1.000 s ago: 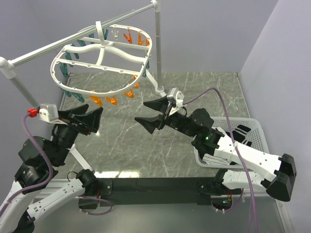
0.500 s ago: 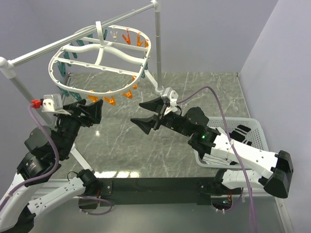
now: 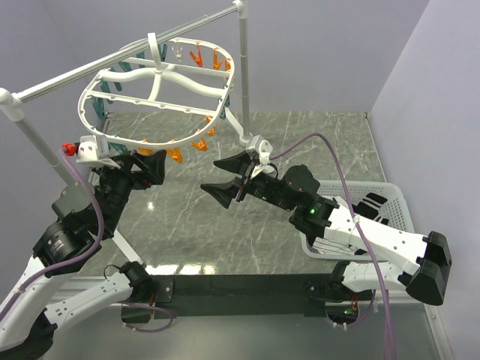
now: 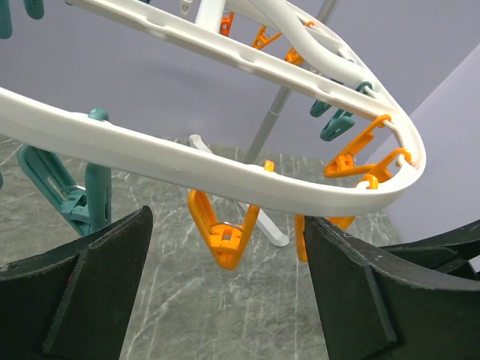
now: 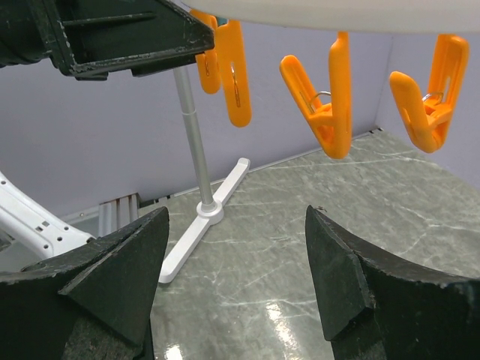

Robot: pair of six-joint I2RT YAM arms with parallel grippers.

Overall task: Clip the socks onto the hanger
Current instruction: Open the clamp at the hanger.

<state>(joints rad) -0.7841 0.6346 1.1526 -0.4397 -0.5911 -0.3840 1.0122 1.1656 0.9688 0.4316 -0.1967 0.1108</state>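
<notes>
Pointing level toward hanger rim | left gripper agape, empty | right gripper agape, empty

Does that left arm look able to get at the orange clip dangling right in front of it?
Probably yes: the left gripper is open, and the orange clip hangs from the hanger rim just ahead, with nothing in between.

Bright, even light, seemingly from overhead; pale glare sits on the desk, and my left claw looks soft-edged up close.
</notes>
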